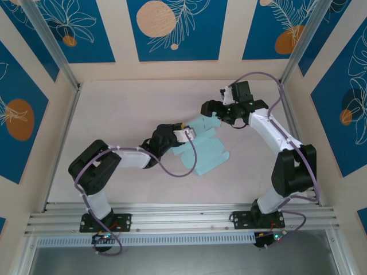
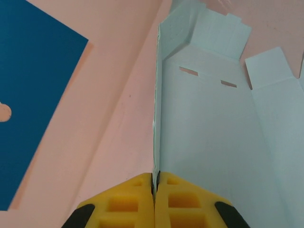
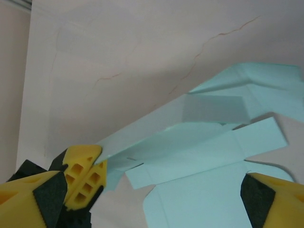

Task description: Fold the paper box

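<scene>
On the table point(image 1: 114, 109), the paper box point(image 1: 207, 153) is being gripped by the left gripper point(image 2: 155, 187), clenched on an upturned panel edge; the right gripper point(image 3: 175, 190) is being held released, wide, at its far flaps.

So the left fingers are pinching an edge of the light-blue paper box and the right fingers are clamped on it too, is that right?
Not quite. The left fingers do pinch an edge of the paper box, but the right fingers stand wide apart, not clamped on it; the right wrist view shows that.
</scene>
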You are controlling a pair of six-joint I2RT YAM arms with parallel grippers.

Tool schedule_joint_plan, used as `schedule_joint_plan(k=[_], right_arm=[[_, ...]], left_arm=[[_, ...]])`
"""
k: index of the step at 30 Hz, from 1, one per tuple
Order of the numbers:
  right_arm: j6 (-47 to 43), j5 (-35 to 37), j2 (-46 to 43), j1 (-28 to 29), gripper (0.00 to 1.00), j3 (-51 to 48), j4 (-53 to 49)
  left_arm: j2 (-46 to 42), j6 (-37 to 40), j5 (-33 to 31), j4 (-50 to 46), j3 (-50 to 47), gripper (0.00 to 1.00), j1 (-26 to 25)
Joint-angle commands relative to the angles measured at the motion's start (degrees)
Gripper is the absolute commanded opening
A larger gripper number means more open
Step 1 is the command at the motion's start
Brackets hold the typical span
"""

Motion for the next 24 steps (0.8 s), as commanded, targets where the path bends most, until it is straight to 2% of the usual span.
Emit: schedule_joint_plan(k=[1, 6, 11, 16, 24], right_arm=[[-1.4, -0.8, 4.7, 0.5, 0.95, 6.3, -0.7], [-3.1, 0.9, 11.8, 0.9, 0.93, 14.6, -5.1], [-2.2, 0.6, 15.9, 1.4, 0.91, 18.2, -8.3], [-0.2, -2.0, 15.7, 2.4, 0.85, 15.7, -6.6], [2.9, -5.1, 15.8, 3.6, 0.70, 12.9, -2.9]], left_arm=[[0.8, 4.1, -3.7, 7.2, -0.7, 0.00, -0.4], [0.8, 6.8, -3.0, 6.7, -0.4, 0.00, -0.4], [1.1, 9.0, -3.5, 6.5, -0.1, 0.00, -0.5], [2.1, 10.5, -4.6, 6.7, 0.5, 0.00, -0.5], [4.9, 13.7, -6.2, 7.5, 2.5, 0.00, -0.5]])
